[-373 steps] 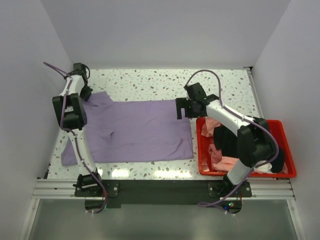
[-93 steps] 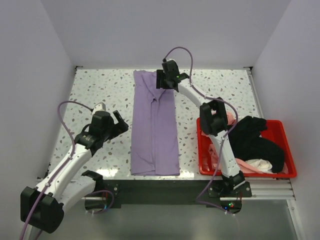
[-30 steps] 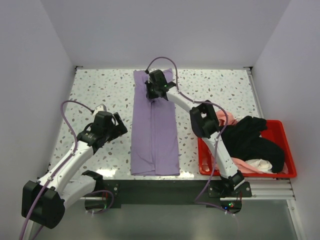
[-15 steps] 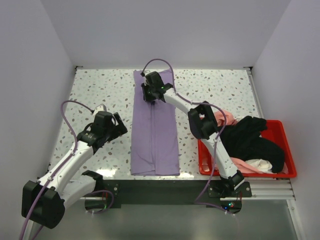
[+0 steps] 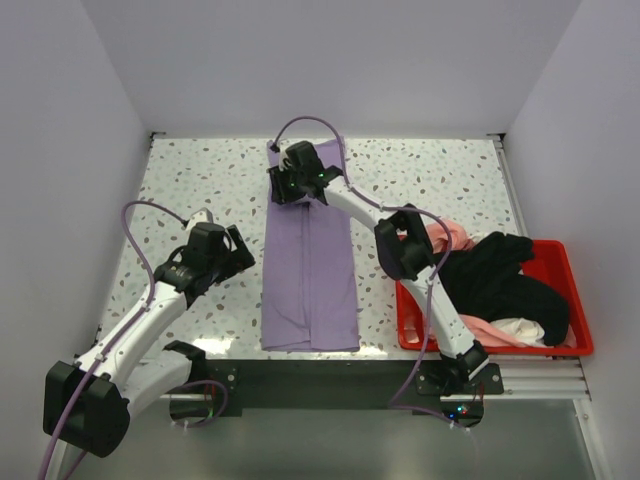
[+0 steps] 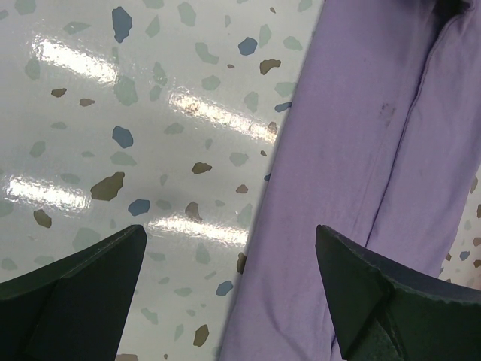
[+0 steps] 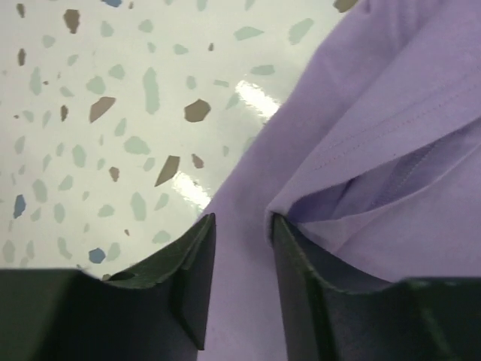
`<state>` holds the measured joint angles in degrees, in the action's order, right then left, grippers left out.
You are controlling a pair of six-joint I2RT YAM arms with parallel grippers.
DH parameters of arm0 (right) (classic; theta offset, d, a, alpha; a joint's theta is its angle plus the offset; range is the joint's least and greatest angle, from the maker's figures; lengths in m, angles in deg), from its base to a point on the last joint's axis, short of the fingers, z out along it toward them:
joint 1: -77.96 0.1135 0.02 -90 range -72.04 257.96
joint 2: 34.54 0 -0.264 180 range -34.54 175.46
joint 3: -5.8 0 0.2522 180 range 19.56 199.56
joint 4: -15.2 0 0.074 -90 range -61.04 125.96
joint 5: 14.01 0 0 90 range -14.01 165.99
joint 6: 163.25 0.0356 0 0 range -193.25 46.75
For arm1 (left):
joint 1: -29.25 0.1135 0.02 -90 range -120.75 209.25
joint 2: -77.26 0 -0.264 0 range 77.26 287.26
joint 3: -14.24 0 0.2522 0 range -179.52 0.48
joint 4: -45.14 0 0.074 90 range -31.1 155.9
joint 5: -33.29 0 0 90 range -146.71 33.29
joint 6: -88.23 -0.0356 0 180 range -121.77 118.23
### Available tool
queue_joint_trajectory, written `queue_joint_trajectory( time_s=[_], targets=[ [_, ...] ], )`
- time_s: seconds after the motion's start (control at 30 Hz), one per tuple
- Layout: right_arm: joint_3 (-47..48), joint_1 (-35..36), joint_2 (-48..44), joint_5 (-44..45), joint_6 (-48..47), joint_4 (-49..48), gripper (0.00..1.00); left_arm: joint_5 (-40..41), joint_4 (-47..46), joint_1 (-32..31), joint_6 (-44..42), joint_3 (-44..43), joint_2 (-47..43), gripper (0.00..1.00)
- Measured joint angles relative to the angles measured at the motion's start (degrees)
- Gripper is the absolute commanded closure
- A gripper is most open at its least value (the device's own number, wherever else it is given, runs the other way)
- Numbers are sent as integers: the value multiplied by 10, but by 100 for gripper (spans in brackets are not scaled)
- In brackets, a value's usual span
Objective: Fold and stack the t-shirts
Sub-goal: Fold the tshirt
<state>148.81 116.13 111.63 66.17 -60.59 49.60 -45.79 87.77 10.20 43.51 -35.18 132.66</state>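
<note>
The purple t-shirt (image 5: 310,270) lies flat as a long narrow strip down the middle of the table (image 5: 200,180), running from the upper edge of the tabletop almost to the lower edge. A lengthwise fold line runs along it.

The right gripper (image 5: 283,187) sits over the upper left end of the strip. In the right wrist view the right gripper (image 7: 240,222) has its jaws a small way apart. The shirt's layered edge (image 7: 361,150) lies in and beyond the gap, and nothing is clamped between the fingers.

The left gripper (image 5: 238,256) is left of the strip, about halfway down the frame. In the left wrist view the left gripper (image 6: 229,233) has its jaws spread wide and holds nothing. The shirt's left edge (image 6: 331,188) and the bare speckled table show between the fingers.

At the right of the top view a red bin (image 5: 500,349) holds a black shirt (image 5: 505,285), a pink shirt (image 5: 455,236) spilling over its upper left rim, and a white shirt (image 5: 520,328) near the lower rim.
</note>
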Motion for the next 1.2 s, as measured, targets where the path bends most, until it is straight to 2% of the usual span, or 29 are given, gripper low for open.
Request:
queue_joint_trajectory(
  time_s=[0.13,0.33,0.47,0.7,0.87,1.03,1.2],
  targets=[
    [2,10,0,-23,-12,-6,39,0,1,0,0,0,0,0],
    [7,30,0,-27,-45,-5,27,0,2,0,0,0,0,0],
    [6,38,-3,-9,-57,-3,1,1,2,0,0,0,0,0],
    [-36,25,-70,36,-43,-6,1,3,7,0,1,0,0,0],
    [-37,-29,-101,25,13,-24,1,4,8,0,1,0,0,0],
    [-29,-84,-84,23,51,-27,1,4,7,0,1,0,12,0],
    [31,-86,-16,23,74,-39,1,4,7,0,1,0,24,0]
  ],
)
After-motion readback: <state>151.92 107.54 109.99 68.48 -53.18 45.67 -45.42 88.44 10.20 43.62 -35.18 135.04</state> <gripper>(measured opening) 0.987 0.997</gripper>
